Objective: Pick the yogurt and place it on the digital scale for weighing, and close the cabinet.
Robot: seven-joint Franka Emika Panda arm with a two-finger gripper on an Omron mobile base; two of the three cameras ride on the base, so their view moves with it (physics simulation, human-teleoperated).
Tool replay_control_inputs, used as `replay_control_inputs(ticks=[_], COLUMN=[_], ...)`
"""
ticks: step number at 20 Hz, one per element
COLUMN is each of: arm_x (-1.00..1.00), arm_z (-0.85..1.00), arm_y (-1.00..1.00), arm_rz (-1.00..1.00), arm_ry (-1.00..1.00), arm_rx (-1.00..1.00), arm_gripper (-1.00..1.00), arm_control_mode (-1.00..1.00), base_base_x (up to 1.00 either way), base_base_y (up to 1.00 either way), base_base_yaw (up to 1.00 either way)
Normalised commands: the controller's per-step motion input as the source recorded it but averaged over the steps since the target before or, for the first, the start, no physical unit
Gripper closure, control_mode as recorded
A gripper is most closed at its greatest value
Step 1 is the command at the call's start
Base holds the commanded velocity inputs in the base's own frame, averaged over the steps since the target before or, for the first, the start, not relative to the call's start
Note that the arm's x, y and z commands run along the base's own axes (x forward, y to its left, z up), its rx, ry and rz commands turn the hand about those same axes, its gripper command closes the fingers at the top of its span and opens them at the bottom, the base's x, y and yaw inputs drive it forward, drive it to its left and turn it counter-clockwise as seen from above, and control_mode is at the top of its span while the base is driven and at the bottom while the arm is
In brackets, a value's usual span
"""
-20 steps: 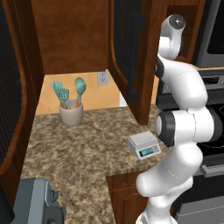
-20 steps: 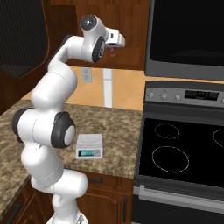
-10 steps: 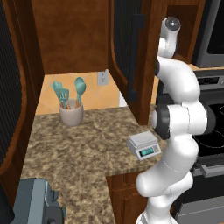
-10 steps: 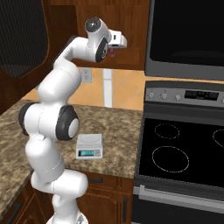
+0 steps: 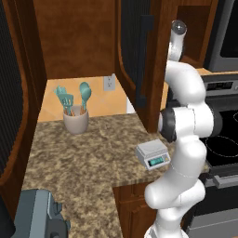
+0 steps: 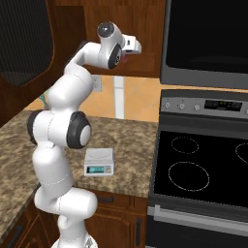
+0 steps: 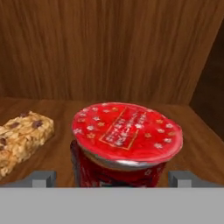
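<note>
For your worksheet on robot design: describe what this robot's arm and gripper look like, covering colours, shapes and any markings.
The arm is glossy white, built of rounded, tube-like segments joined by dark grey round joint caps. The top joint has a shiny dark dome. The hand is a white block. The gripper has two small grey square finger tips. No cables or markings can be made out.

Item count, all views combined:

- One yogurt [image 7: 126,146], red foil lid.
- One granola bar [image 7: 22,138].
- One digital scale [image 5: 152,155].
- One utensil crock [image 5: 76,122] containing three teal utensils [image 5: 74,96].
- One grey-blue appliance [image 5: 39,218].
- One wall outlet [image 5: 109,82].
- One stove [image 6: 201,169] with three burner rings visible.
</note>
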Motion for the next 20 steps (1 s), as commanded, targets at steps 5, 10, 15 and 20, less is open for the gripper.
replay_control_inputs(ticks=[5, 10, 15, 20], arm_x=[0.19, 0.00, -0.52, -1.00], arm_z=[-0.07, -0.02, 0.01, 0.00], arm_y=[0.00, 0.00, 0.03, 0.21], arm_rz=[0.02, 0.04, 0.01, 0.00], arm_ry=[0.00, -0.01, -0.24, -0.42], arm_rx=[0.00, 0.00, 0.01, 0.09], arm_gripper=[1.00, 1.00, 1.00, 1.00], arm_control_mode=[-1.00, -1.00, -1.00, -1.00], base_base_x=[0.00, 0.00, 0.00, 0.00], base_base_y=[0.00, 0.00, 0.00, 0.00], base_base_yaw=[0.00, 0.00, 0.00, 0.00])
